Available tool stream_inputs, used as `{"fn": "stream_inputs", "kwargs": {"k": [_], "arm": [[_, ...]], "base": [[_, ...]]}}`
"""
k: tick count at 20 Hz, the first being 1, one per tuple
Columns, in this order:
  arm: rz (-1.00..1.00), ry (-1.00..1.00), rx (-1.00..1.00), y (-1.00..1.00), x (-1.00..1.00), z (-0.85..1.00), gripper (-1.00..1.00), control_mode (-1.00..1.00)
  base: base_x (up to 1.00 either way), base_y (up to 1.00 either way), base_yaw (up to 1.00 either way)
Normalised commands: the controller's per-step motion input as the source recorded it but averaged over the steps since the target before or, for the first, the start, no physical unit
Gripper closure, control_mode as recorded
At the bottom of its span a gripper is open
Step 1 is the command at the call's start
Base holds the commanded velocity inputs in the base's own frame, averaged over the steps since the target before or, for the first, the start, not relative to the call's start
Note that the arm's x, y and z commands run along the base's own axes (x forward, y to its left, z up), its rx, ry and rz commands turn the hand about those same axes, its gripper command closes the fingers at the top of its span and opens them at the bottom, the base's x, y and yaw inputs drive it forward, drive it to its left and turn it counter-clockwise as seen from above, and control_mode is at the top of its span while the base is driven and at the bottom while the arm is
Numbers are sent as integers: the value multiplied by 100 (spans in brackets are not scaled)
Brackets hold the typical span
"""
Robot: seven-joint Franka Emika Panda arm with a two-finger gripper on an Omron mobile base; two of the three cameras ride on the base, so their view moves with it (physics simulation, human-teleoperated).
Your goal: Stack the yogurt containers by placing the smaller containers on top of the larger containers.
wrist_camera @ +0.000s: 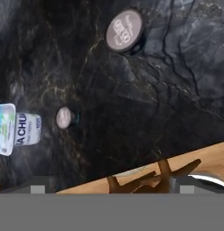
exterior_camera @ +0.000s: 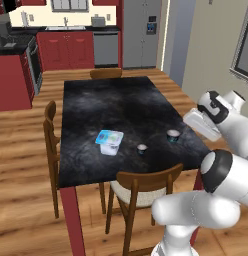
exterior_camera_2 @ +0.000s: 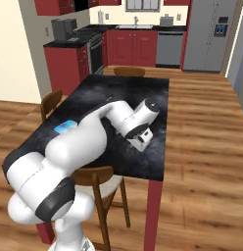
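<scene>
My gripper (wrist_camera: pixel 109 189), jaws spread and empty, hangs above the table's near right; nearest cup (wrist_camera: pixel 124 30) lies just left, tub (wrist_camera: pixel 16 128) farther left.

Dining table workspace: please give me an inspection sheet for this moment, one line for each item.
Surface: dark marbled rectangular table top, red legs.
Job's things: squarish white plastic tub with light blue foil top; tiny dark cup with pale lid right of it; wider dark round cup with pale lid further right. All stand apart, nothing stacked.
Clutter: nothing seen.
Grippers: tool open, empty, above the table's near edge.
Cables: nothing seen.
Surroundings: wooden chairs at the table, wood floor, red kitchen cabinets, grey refrigerator.
</scene>
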Motion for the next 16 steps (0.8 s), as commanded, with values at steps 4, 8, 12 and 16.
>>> {"fn": "stream_inputs", "kwargs": {"k": [4,8,12,16], "arm": [[0,0,3,0,31,-19,-100,-100],[0,0,3,0,25,-17,-100,-100],[0,0,4,-1,21,-20,-100,-100],[0,0,5,-4,20,-19,-100,-100]], "base": [[0,0,0],[0,0,0],[0,0,0],[0,0,0]]}}
